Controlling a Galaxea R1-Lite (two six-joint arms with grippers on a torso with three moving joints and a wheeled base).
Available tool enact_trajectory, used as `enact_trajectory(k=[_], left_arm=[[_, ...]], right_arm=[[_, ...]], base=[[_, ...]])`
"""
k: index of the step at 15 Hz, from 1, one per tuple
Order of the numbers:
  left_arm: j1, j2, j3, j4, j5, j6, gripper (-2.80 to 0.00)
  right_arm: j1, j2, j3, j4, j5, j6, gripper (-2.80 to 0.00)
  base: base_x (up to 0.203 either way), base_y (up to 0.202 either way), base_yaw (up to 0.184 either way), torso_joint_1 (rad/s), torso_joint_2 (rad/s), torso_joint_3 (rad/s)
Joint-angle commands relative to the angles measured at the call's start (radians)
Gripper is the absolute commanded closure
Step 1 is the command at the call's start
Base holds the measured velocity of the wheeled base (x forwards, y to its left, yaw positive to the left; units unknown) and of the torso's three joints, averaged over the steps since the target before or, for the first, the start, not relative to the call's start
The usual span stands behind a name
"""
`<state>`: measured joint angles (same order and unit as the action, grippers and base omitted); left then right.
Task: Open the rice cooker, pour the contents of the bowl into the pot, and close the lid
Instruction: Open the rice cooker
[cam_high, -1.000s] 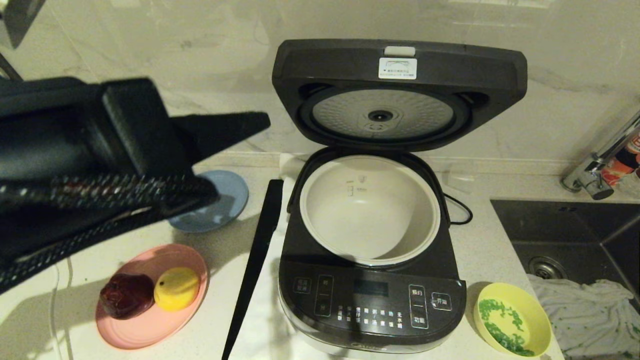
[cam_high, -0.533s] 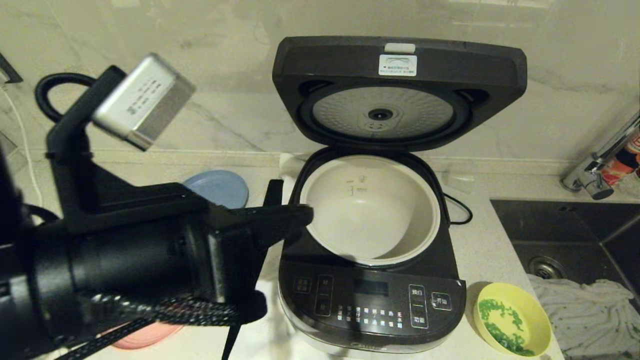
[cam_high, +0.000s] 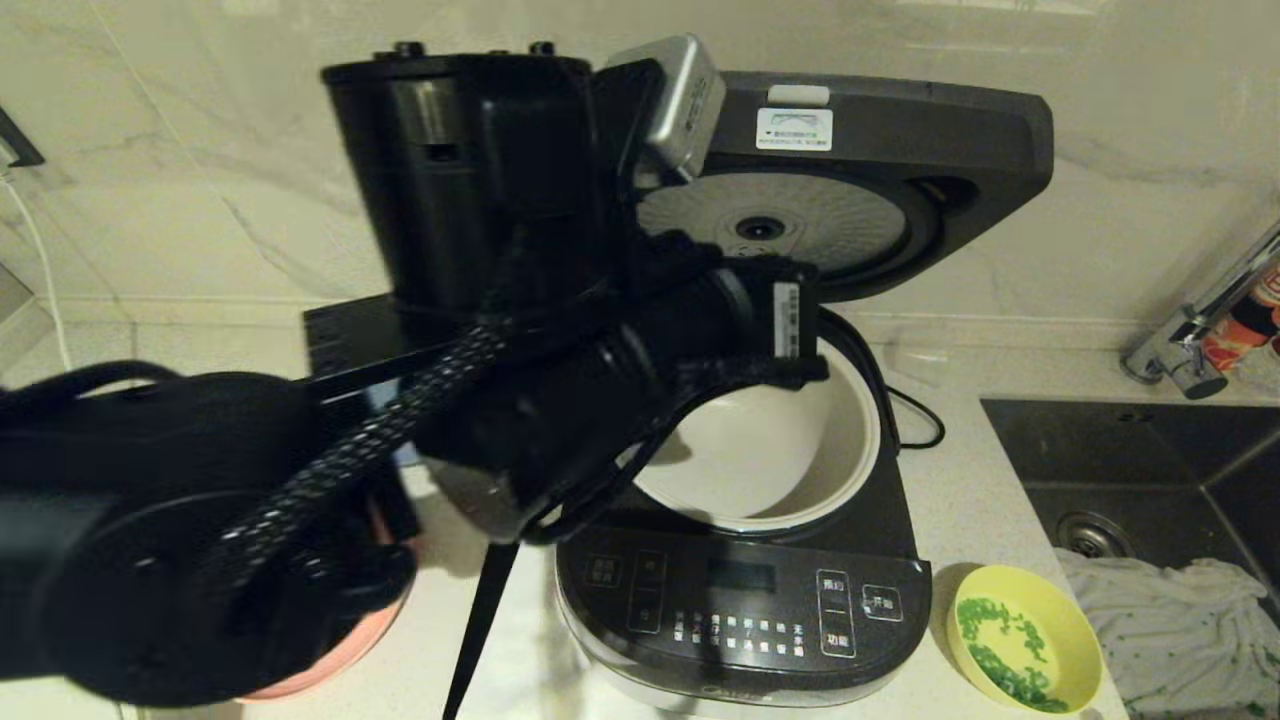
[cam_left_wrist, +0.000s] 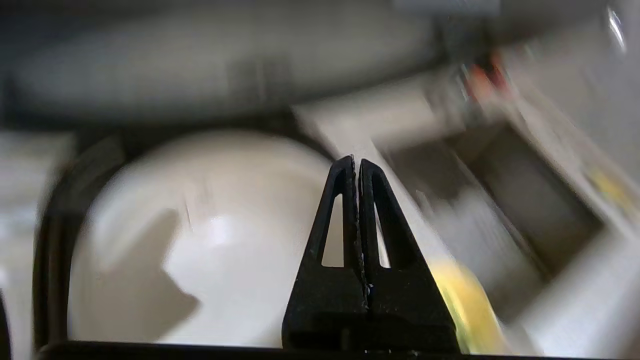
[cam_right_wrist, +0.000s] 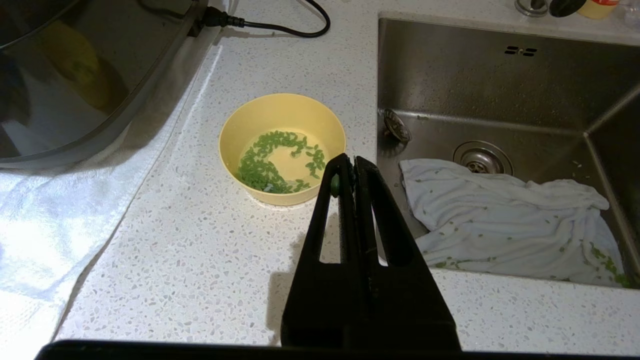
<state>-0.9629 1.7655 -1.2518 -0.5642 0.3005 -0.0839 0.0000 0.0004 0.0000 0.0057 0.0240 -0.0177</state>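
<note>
The rice cooker (cam_high: 740, 600) stands with its lid (cam_high: 900, 170) swung up, dimpled silver plate facing me. The cream-white pot (cam_high: 800, 450) (cam_left_wrist: 225, 240) holds nothing. My left arm (cam_high: 500, 300) crosses in front of the cooker's left half. In its wrist view the left gripper (cam_left_wrist: 356, 162) is shut on nothing and hangs over the pot's edge. The yellow bowl (cam_high: 1025, 637) (cam_right_wrist: 282, 147) sits on the counter right of the cooker, with the contents (cam_right_wrist: 265, 165), green bits in pale liquid. The right gripper (cam_right_wrist: 348, 161) is shut just short of the bowl, apart from it.
The steel sink (cam_high: 1130, 450) with a crumpled white cloth (cam_right_wrist: 500, 210) lies right of the bowl. A faucet (cam_high: 1200, 340) stands behind it. A pink plate (cam_high: 350, 640) and a long black strip (cam_high: 480, 620) lie left of the cooker, whose cord (cam_high: 915, 420) trails behind.
My left arm has swung up and to the right across the head view, now covering the cooker's left half and the plates. Lid, pot and bowl have not moved.
</note>
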Motion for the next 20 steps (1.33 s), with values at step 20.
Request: enact_trajectory(k=[20], left_arm=[[0.116,0.272,-0.396,-0.228,0.143,0.247,0.0]], right_arm=[[0.0,0.0,0.0,0.0,0.001,-0.001,0.0]], base=[[0.0,0.0,0.0,0.0,0.0,0.0]])
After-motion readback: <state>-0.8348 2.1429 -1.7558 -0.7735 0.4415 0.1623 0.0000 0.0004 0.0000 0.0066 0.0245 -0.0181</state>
